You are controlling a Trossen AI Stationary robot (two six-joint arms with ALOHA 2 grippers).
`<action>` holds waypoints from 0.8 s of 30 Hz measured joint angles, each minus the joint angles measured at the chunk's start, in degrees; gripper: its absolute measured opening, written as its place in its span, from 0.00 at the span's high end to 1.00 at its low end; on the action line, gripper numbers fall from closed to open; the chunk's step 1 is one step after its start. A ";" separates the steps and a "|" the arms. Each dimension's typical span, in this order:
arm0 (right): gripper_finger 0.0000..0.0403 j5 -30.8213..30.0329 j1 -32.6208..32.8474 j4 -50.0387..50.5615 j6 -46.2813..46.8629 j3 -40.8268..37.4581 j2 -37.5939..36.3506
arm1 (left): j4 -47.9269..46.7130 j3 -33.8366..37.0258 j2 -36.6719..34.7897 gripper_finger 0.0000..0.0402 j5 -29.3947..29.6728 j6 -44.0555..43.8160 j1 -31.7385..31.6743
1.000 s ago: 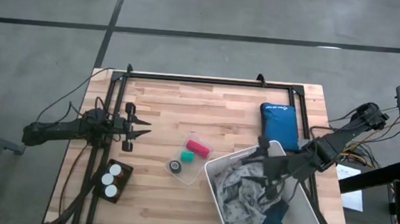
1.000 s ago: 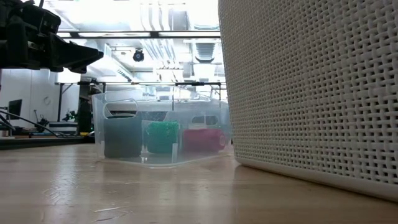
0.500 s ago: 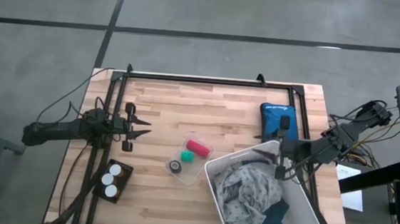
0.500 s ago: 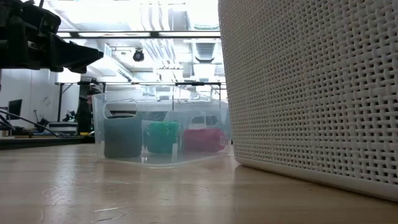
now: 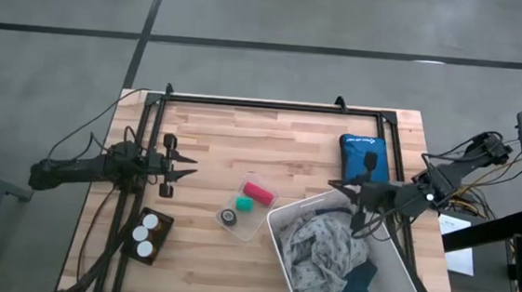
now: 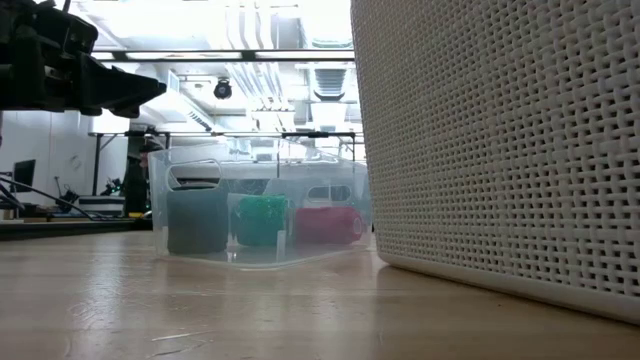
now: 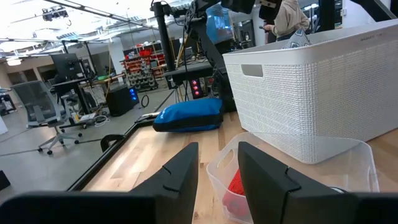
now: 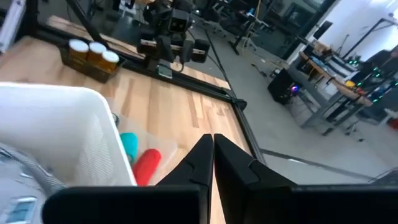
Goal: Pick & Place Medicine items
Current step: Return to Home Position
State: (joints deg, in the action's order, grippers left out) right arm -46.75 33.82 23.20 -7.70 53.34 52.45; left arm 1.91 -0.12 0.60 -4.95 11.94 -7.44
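Observation:
Three orange pill bottles with white caps [image 5: 147,234] stand upright in a dark tray near the table's front left corner; they also show in the right wrist view [image 8: 93,48]. My left gripper [image 5: 190,169] hovers open at the table's left, above and beyond the tray, pointing right, with nothing between its fingers [image 7: 217,168]. My right gripper [image 5: 343,190] is shut and empty [image 8: 212,140]. It hangs over the far rim of the white basket [image 5: 283,224], pointing left, far from the bottles.
A clear tub [image 5: 257,217] in the table's middle holds a red roll, a green roll and a dark round item. The basket holds a grey patterned cloth [image 5: 323,249] and a blue one. A blue pouch [image 5: 363,159] lies at the far right. A person [image 7: 289,15] stands beyond the table.
My right gripper has drawn back from over the cloth in the basket toward the table's far and right edges, to the basket's far rim, and has shut with nothing in it. The cloth stays in the basket.

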 joint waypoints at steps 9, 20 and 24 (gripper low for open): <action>0.98 0.64 -4.21 0.35 -4.70 -0.48 -4.06 | -0.02 0.00 0.00 0.71 0.00 0.01 -0.02; 0.98 7.05 -14.55 -9.05 -12.24 -10.42 -16.90 | -0.02 0.00 0.00 0.71 0.00 0.00 -0.02; 0.98 12.10 -20.41 -13.15 -13.36 -14.72 -22.12 | -0.02 0.00 0.00 0.71 0.00 0.01 -0.01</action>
State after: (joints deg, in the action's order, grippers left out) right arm -34.66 13.40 10.05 -21.06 38.62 30.32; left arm 1.90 -0.12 0.60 -4.95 11.96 -7.45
